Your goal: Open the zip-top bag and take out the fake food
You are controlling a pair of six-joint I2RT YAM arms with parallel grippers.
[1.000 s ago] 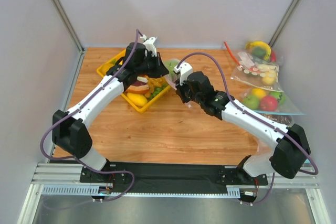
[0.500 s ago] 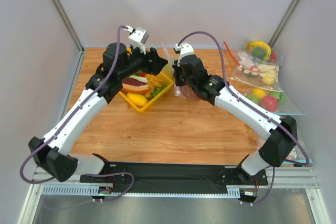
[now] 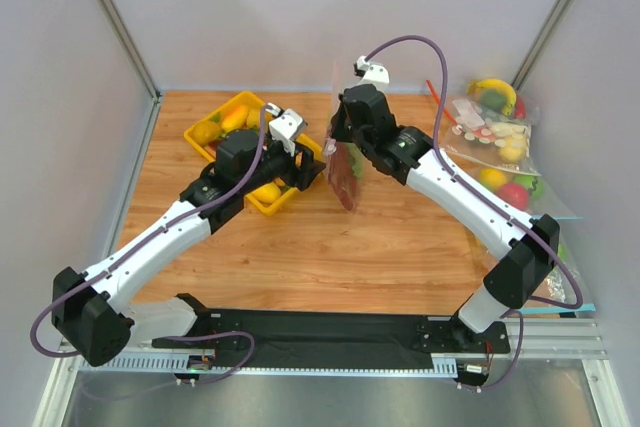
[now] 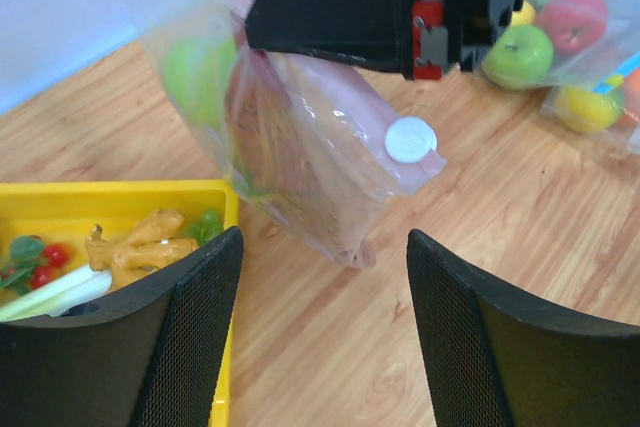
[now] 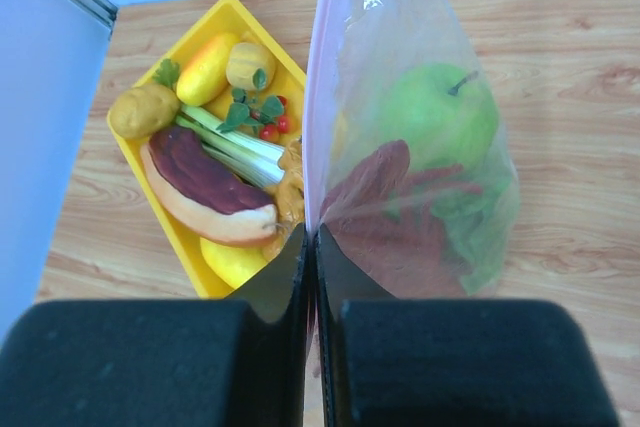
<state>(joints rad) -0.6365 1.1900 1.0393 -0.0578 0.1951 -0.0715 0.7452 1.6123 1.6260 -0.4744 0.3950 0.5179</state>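
My right gripper (image 5: 312,237) is shut on the pale pink zip strip of the zip-top bag (image 5: 420,147) and holds it hanging above the table. Through the clear plastic I see the fake food: a round green fruit (image 5: 435,112), a red lobster (image 5: 375,197) and green lettuce (image 5: 480,227). From above, the bag (image 3: 346,175) dangles from the right gripper (image 3: 338,140) just right of the tray. My left gripper (image 4: 320,337) is open with nothing between its fingers. It sits high, just left of the bag (image 4: 310,157), whose bottom corner hangs just above the wood.
A yellow tray (image 3: 215,117) at the back left holds a toy hot dog (image 5: 200,182), yellow fruits and greens. Its corner (image 4: 120,190) is by my left finger. Other clear bags of toy fruit (image 3: 500,137) (image 3: 510,192) lie along the right edge.
The left gripper has opened and drawn back from the bag. The right gripper has lifted the bag higher, toward the back of the table.
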